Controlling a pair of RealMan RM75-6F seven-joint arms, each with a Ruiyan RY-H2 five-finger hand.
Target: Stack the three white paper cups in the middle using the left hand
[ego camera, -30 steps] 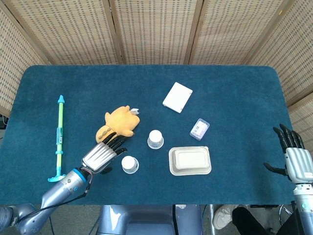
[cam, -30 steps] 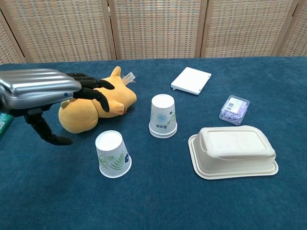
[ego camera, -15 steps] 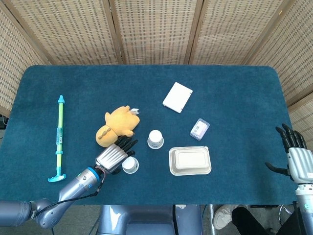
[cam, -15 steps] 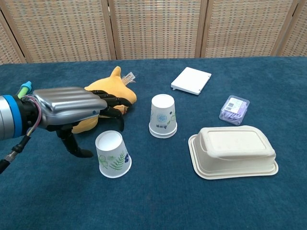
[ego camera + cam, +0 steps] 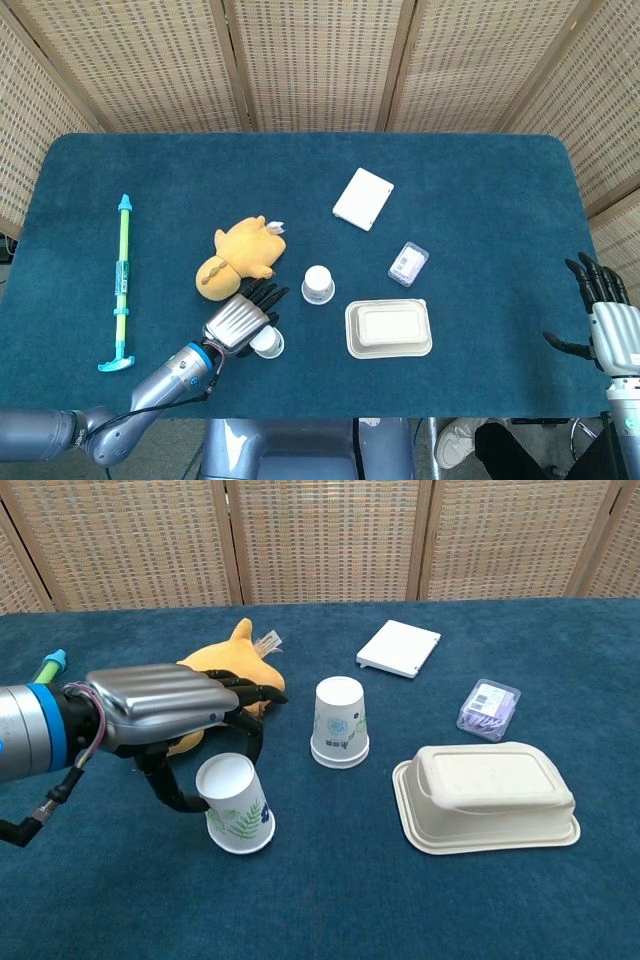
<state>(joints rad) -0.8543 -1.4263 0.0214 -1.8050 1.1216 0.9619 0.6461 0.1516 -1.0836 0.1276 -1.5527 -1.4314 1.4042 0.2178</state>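
Observation:
A white paper cup (image 5: pixel 236 806) with a leaf print stands upside down at the front, tilted a little; in the head view this cup (image 5: pixel 267 344) is partly under my hand. My left hand (image 5: pixel 160 706) (image 5: pixel 238 322) reaches over it from the left. The thumb presses its left side and a curled finger comes down behind it. A second upside-down paper cup (image 5: pixel 340 723) (image 5: pixel 318 285) stands in the middle, with a doubled rim at its base. My right hand (image 5: pixel 605 322) hangs off the table's right edge, fingers spread, holding nothing.
A yellow plush toy (image 5: pixel 242 253) (image 5: pixel 262 675) lies just behind my left hand. A white lidded food box (image 5: pixel 388 328) (image 5: pixel 490 795) sits right of the cups. Further back are a flat white box (image 5: pixel 363 198) and a small clear packet (image 5: pixel 408 263). A green stick (image 5: pixel 122 270) lies far left.
My left hand has moved from over the plush toy down and right to the front cup and closed in on it. That cup now tilts slightly. The right hand has barely moved.

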